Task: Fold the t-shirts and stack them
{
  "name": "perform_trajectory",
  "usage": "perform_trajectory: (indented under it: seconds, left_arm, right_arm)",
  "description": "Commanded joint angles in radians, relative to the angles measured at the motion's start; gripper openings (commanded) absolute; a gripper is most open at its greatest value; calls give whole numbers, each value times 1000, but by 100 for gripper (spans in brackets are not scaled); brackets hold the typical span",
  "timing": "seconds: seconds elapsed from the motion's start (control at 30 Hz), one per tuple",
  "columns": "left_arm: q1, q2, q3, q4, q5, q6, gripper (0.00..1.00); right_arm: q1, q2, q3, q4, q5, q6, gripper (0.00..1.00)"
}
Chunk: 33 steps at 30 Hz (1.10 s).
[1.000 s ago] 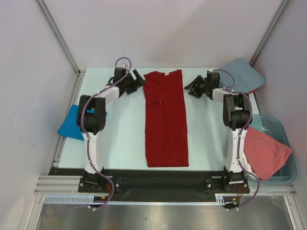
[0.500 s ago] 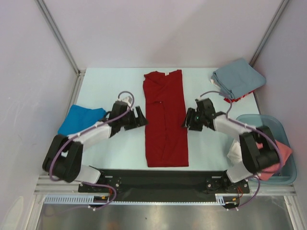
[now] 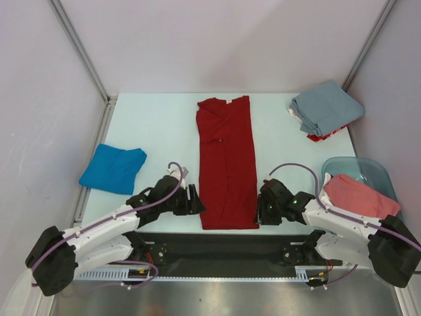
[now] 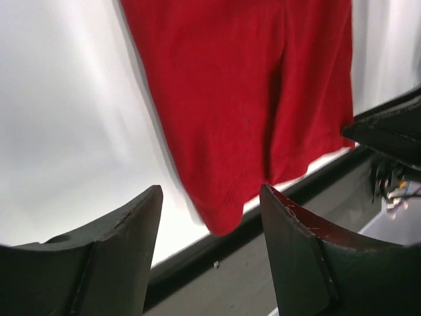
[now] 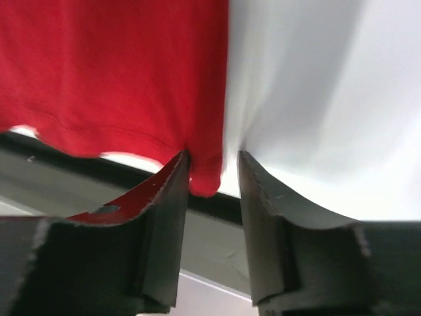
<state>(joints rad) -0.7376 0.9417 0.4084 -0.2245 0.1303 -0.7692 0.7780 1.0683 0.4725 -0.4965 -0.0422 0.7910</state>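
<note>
Near edge: the black base rail (image 3: 217,245) runs along the front of the pale table (image 3: 158,131), with both arms stretched low over it.
Near left: the left gripper (image 3: 195,201) sits at the left hem corner of the crimson t-shirt (image 3: 227,164).
Left pincer: wide apart and holding nothing; in the wrist view its two dark fingers (image 4: 112,257) flank the hem corner, which touches neither.
Near right: the right gripper (image 3: 260,209) sits at the opposite hem corner, just beside the cloth.
Right pincer: a narrow gap, nothing pinched; in its wrist view the hem corner pokes between the fingertips (image 5: 168,197), one tip at the cloth's edge, the other apart with bare table showing between.
Centre: the crimson t-shirt lies flat, folded into a long narrow strip down the middle of the table, hem at the near edge and collar at the far end.
Left edge: a blue t-shirt (image 3: 113,168), a folded bundle, lies at the table's left edge, well apart from the crimson one.
Right side: a translucent tub (image 3: 371,170) stands just off the table's right edge, with a salmon-pink t-shirt (image 3: 358,196) draped in it.
Far right corner: a grey-blue t-shirt (image 3: 327,107) tops a small folded stack; slivers of white and red cloth show beneath it.
</note>
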Motion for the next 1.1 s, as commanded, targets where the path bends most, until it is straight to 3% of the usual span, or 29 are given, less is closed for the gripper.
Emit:
perform_trajectory:
  seconds: [0.0,0.03,0.1,0.13,0.17,0.2,0.43,0.53,0.63,0.67,0.73,0.77,0.8,1.0,1.07]
  left_arm:
    - [-63,15,-31,2,-24,-73,66]
    - [-72,20,-37,23,-14,-87,66]
    - [-94,32,-62,43,-11,-100,66]
    - [-98,35,-71,54,-6,-116,65]
    - [-109,45,-86,79,2,-120,63]
    - [-115,49,-92,86,5,-128,63]
    - [-166,114,-100,151,6,-163,60]
    - [-174,144,-100,171,11,-170,52]
    - [-190,155,-108,137,-11,-179,39]
    - [-203,134,-123,125,-21,-183,29]
    - [-210,102,-147,103,-28,-200,20]
    - [-210,63,-173,93,-27,-205,9]
    - [-212,42,-183,71,-34,-209,7]
    - [-212,-147,-240,-32,-26,-235,7]
    - [-212,-185,-259,-7,5,-257,16]
  right_arm:
    - [41,-19,-54,25,-2,93,40]
    - [44,-15,-63,56,-27,97,40]
    - [49,-7,-84,76,-38,103,27]
    - [52,-7,-86,75,-39,106,20]
    - [53,-11,-87,61,-35,108,3]
    - [56,-19,-86,46,-27,116,0]
    - [78,-126,-112,-25,-31,134,0]
    - [89,-133,-118,-40,-22,140,0]
    - [96,-156,-121,-51,-19,149,0]
    - [98,-163,-121,-56,-21,151,0]
    - [98,-194,-121,-77,-21,154,0]
    - [99,-202,-120,-86,-19,154,0]
    - [99,-214,-120,-96,-19,152,0]
    - [101,-277,-138,-146,-48,151,0]
    - [115,-287,-147,-120,-79,162,0]
